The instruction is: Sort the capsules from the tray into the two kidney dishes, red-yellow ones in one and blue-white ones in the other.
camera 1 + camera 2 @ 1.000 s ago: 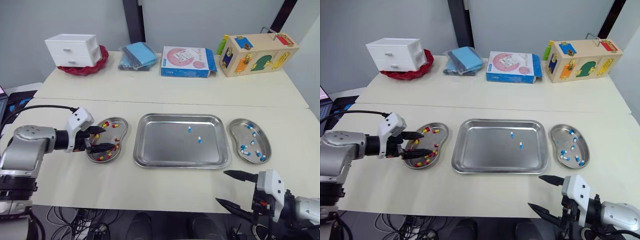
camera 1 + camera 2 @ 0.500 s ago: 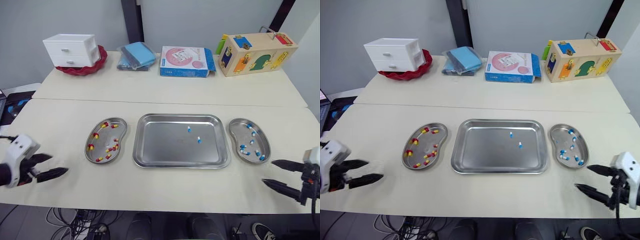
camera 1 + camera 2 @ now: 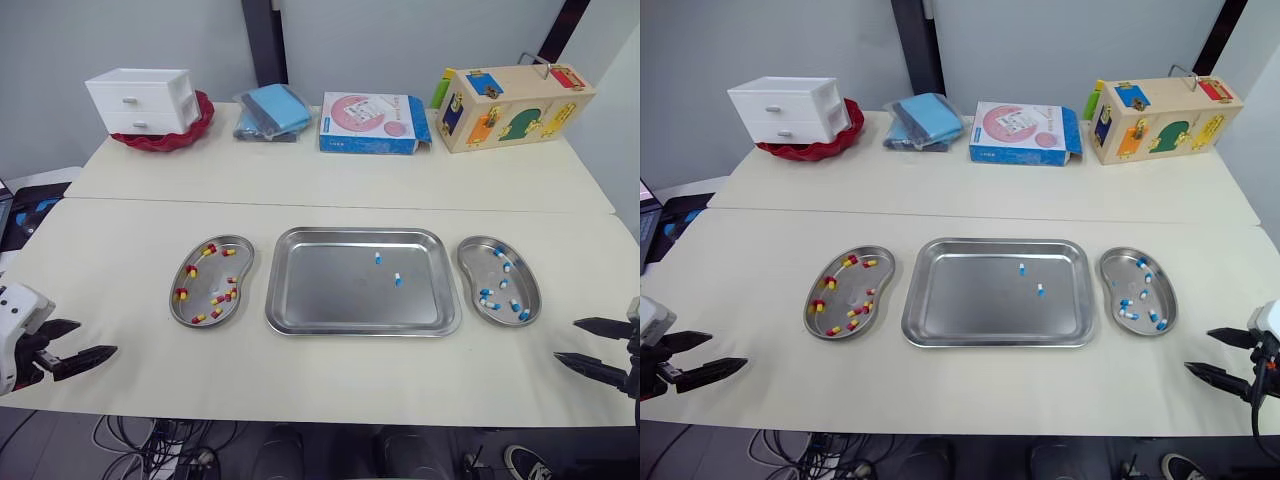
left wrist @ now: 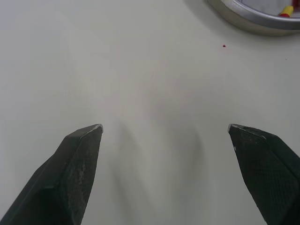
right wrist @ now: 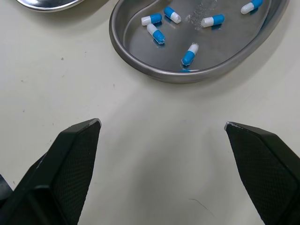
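Leftmost, at the table's [image 3: 330, 190] front-left corner: left gripper [image 3: 97, 337], fingers apart, empty. Next, left kidney dish [image 3: 247, 262] holding red-yellow capsules [image 3: 181, 293]. Centre, steel tray [image 3: 320, 300], two stray blue-white capsules [image 3: 397, 280] toward its back-right. Then right kidney dish [image 3: 475, 265], sorted blue-white capsules [image 3: 488, 304] inside. Front-right edge: right gripper [image 3: 566, 339], fingers spread, empty.

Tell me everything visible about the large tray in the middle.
The tray is a shiny metal rectangle with rounded corners and a raised rim, lying flat on the cream table between the left kidney dish and right kidney dish, touching neither. Two blue-white capsules lie apart just right of its centre.
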Robot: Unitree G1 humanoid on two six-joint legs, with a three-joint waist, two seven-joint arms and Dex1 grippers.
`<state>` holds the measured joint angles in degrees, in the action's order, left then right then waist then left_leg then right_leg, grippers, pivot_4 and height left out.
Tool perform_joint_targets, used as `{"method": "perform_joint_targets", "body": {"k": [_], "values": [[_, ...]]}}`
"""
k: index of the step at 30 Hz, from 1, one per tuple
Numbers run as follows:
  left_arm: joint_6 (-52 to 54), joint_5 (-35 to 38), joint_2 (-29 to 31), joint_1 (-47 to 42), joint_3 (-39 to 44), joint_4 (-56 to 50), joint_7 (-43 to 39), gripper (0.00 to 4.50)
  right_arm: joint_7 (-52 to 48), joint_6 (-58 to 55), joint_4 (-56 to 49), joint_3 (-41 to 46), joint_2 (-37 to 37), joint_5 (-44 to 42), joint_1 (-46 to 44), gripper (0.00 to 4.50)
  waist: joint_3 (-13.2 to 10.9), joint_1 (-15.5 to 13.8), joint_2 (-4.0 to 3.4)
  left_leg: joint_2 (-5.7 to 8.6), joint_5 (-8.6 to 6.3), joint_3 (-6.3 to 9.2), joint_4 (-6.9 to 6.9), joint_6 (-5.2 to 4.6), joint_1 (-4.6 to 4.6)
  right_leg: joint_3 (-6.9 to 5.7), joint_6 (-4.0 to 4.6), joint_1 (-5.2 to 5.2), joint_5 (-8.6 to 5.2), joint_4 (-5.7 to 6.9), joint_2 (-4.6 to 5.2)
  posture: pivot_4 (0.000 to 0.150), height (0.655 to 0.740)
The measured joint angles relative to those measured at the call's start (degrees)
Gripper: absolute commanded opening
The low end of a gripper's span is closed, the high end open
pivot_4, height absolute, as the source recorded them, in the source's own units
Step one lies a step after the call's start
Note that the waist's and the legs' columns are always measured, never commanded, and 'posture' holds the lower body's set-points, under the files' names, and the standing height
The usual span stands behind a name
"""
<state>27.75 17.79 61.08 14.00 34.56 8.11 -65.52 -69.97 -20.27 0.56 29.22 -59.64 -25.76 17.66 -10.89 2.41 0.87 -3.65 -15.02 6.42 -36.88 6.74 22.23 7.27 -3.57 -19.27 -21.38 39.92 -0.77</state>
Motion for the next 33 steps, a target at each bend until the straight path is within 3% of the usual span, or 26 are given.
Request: {"method": "perform_joint_targets", "body": {"k": [6,12,18,22,27,33], "values": [[0.1,0.4,-0.4,1.1,0.1,-1.5,-0.3,4.45,-0.2,0.8,0.8,0.0,0.1,0.5,-0.1,4.5,0.0,0.1,-0.02,0.0,0.0,0.0,0.01,0.0,0.0,0.0,0.0,0.0,0.0,-0.01,0.0,0.15,0.74],[-2.9,5.7,-5.9,4.9,0.6,-12.5,-4.7,4.45,-0.4,0.6,0.2,0.5,0.1,0.4,0.8,4.5,0.0,0.1,-0.02,-0.01,0.0,-0.03,-0.02,0.01,0.0,0.04,0.0,0.01,0.0,-0.01,0.01,0.15,0.74],[-11.7,10.0,-16.2,9.0,-2.4,-25.3,-6.9,4.45,1.4,-3.6,-6.1,1.8,0.2,-0.9,0.5,4.5,0.0,0.1,-0.08,0.0,0.0,-0.13,-0.02,0.01,-0.01,0.14,-0.01,0.03,0.01,-0.03,0.03,0.15,0.74],[-20.6,11.1,-24.3,10.0,-7.4,-27.5,-8.3,4.45,3.7,-8.8,-13.8,2.5,1.3,-4.3,-0.9,4.5,0.0,0.1,-0.07,0.01,0.0,-0.1,-0.06,0.01,-0.03,0.12,-0.01,0.07,0.01,-0.02,0.02,0.15,0.74],[-31.5,11.4,-32.7,10.0,-12.3,-26.4,-8.9,4.45,9.6,-18.3,-24.8,1.6,1.4,-10.8,-7.2,4.5,0.0,-0.1,-0.07,0.02,0.0,-0.1,-0.09,0.01,-0.05,0.14,-0.04,0.1,0.02,-0.02,0.02,0.15,0.74],[-38.2,11.3,-38.3,13.9,-17.0,-25.9,-7.0,4.45,25.0,-31.3,-34.4,-9.2,5.4,-18.5,-25.3,4.5,0.1,0.2,0.04,0.03,0.0,-0.06,-0.08,0.0,0.03,0.13,-0.03,0.03,0.02,-0.04,0.02,0.15,0.74]]}}
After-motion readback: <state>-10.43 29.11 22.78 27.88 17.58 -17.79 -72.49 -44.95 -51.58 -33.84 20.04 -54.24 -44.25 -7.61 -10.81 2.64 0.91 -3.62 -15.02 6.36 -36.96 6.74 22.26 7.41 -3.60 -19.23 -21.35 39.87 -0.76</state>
